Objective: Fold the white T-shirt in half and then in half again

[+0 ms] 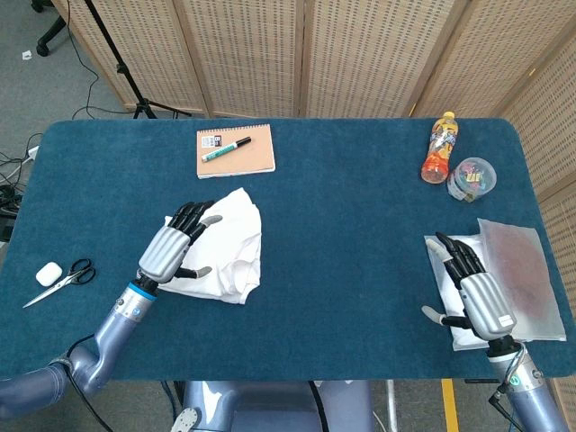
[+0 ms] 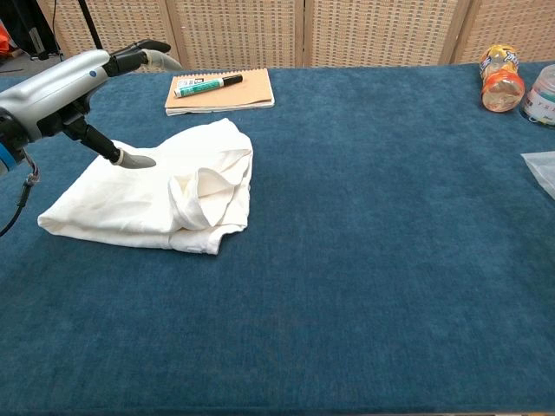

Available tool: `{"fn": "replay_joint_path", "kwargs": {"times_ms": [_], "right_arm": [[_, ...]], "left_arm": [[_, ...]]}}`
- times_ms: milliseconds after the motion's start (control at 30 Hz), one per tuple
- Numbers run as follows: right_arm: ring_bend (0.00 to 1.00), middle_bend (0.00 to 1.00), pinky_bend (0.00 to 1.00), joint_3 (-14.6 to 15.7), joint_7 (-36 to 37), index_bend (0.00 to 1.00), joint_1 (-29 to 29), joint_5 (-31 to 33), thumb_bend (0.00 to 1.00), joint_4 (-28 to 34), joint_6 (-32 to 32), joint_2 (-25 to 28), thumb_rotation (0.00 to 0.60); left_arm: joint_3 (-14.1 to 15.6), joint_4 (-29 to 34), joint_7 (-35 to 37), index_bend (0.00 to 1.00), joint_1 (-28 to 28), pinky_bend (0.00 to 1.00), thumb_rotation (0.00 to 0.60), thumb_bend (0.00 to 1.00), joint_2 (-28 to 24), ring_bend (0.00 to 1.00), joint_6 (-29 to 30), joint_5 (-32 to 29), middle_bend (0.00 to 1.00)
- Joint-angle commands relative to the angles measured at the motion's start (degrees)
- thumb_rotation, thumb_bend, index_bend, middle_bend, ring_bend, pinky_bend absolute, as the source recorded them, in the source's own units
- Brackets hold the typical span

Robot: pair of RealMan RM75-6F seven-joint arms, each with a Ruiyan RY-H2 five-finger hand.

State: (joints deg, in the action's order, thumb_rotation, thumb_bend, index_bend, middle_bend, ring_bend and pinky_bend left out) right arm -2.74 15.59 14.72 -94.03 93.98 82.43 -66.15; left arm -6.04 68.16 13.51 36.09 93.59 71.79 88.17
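The white T-shirt [image 1: 229, 247] [image 2: 165, 195] lies folded in a rumpled bundle on the left half of the blue table, with a loose loop of fabric on its right side. My left hand [image 1: 174, 246] [image 2: 65, 87] hovers over the shirt's left part, fingers spread and holding nothing. In the chest view it is raised above the cloth, thumb pointing down toward it. My right hand [image 1: 477, 292] hovers with fingers apart above a white sheet [image 1: 450, 270] at the table's right edge, far from the shirt.
A notebook [image 1: 236, 150] with a green marker [image 1: 225, 148] lies behind the shirt. Scissors [image 1: 61, 281] and a small white case [image 1: 48, 273] sit at the left edge. An orange bottle [image 1: 438, 148] and a clear jar [image 1: 472, 179] stand at the back right. A grey sheet [image 1: 522, 274] lies by my right hand.
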Motion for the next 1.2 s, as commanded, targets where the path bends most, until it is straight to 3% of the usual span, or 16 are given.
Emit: {"fn": "replay_joint_path", "kwargs": {"times_ms": [33,533,733,933,1200], "right_arm": [[0.0,0.0,0.05,-0.01,0.02,0.0,0.04,0.06,0.0,-0.01,-0.09,-0.01,0.6],[0.0,0.0,0.05,-0.1,0.44,0.0,0.19,0.52,0.0,-0.22,-0.63,0.06,0.6],[0.0,0.0,0.05,-0.09,0.75,0.0,0.1,0.53,0.0,-0.2,-0.5,0.23,0.6],[0.0,0.0,0.05,0.01,0.78,0.0,0.05,0.32,0.0,-0.12,-0.41,0.3,0.6],[0.0,0.0,0.05,0.1,0.32,0.0,-0.04,0.04,0.0,-0.09,-0.19,0.21,0.6]], "left_arm": [[-1.32,-2.45,-0.52,0.0,0.94,0.0,0.6,0.03,2.14,0.0,-2.35,-2.19,0.0],[-1.15,-7.93,-4.52,0.0,3.64,0.0,0.6,0.03,11.21,0.0,-7.67,-4.32,0.0],[-0.95,-9.49,-5.59,0.0,3.29,0.0,0.6,0.03,12.37,0.0,-8.76,-5.42,0.0],[-1.69,-8.15,-2.62,0.0,2.79,0.0,0.6,0.03,11.09,0.0,-6.72,-4.77,0.0],[-3.61,1.62,0.84,0.0,0.39,0.0,0.6,0.01,2.54,0.0,0.86,-2.45,0.0]]}}
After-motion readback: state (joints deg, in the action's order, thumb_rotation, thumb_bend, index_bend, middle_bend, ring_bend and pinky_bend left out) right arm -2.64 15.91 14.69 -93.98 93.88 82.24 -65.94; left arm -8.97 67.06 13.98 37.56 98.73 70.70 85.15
